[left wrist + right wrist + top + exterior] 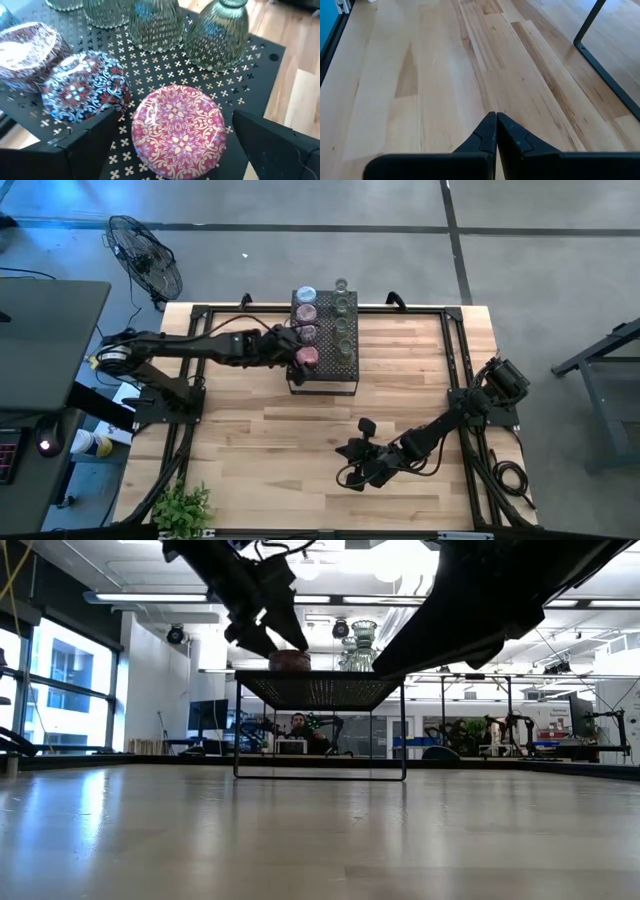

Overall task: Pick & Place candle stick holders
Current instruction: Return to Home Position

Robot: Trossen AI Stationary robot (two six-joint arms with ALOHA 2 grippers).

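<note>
Several small glass cups stand on their bases on the black perforated stand (350, 383) at the table's far middle. There is a row of ribbed clear-greenish cups (217, 32) and a row of patterned ones: a pale blue cup (305, 295), a red-and-white cup, a blue-red cup (82, 90) and a pink cup (177, 130). My left gripper (177, 117) is open, just above the pink cup (307, 357), not yet down around it. My right gripper (496, 125) is shut and empty, low over the bare table near the front (355, 455).
The stand is on thin legs (236, 730) with open space under it. Black frame rails (455, 350) run along the table's edges. A fan (145, 255) stands beyond the far left corner and a plant (182, 505) is at the near left. A person (298, 725) sits far behind.
</note>
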